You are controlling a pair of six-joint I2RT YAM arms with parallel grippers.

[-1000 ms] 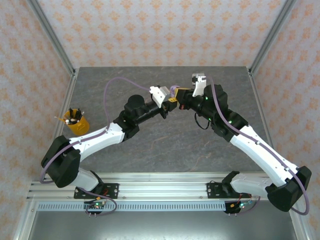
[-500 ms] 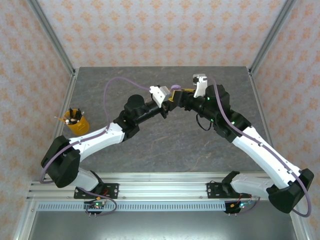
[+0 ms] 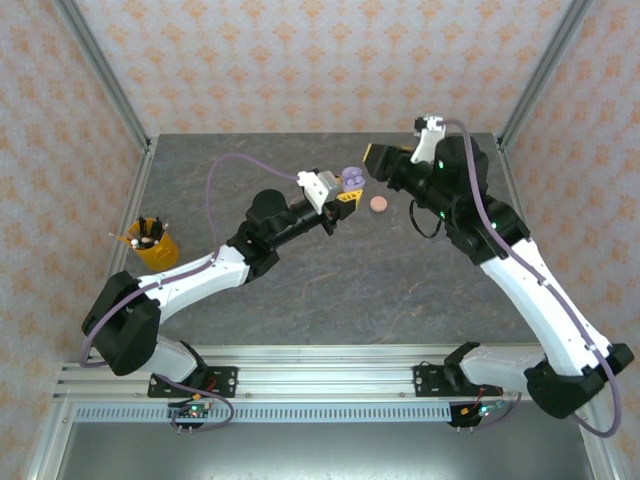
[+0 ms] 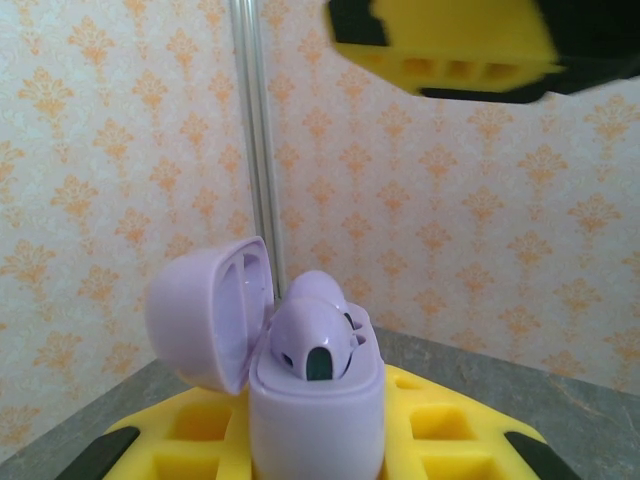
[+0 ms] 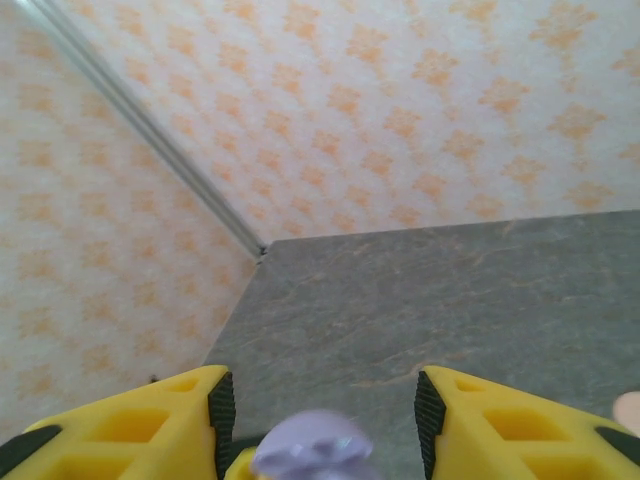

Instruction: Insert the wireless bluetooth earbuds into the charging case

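Furthest left in the top view, a yellow cup (image 3: 152,243) with pens in it stands near the left edge of the grey table (image 3: 330,280). To its right, the left arm reaches toward the middle of the table. The left gripper (image 3: 349,190) is clenched on the lilac charging case (image 3: 351,179) and holds it upright above the tabletop.

In the left wrist view the case (image 4: 315,400) sits between the yellow fingers (image 4: 180,440), gripped at its base. Its lid (image 4: 205,325) is swung open to the left. 2 lilac earbuds (image 4: 315,340) sit in the case, their rounded tops poking above the rim; the front 1 shows a dark oval spot.

Just right of the case, a small round pink item (image 3: 379,204) lies on the table. Whether it is a case cannot be told.

Right again, the right gripper (image 3: 383,160) hangs near the case but apart from it. Its yellow fingers (image 5: 120,420) are spread and grasp nothing. A blurred lilac shape (image 5: 310,445) shows low between them in the right wrist view.
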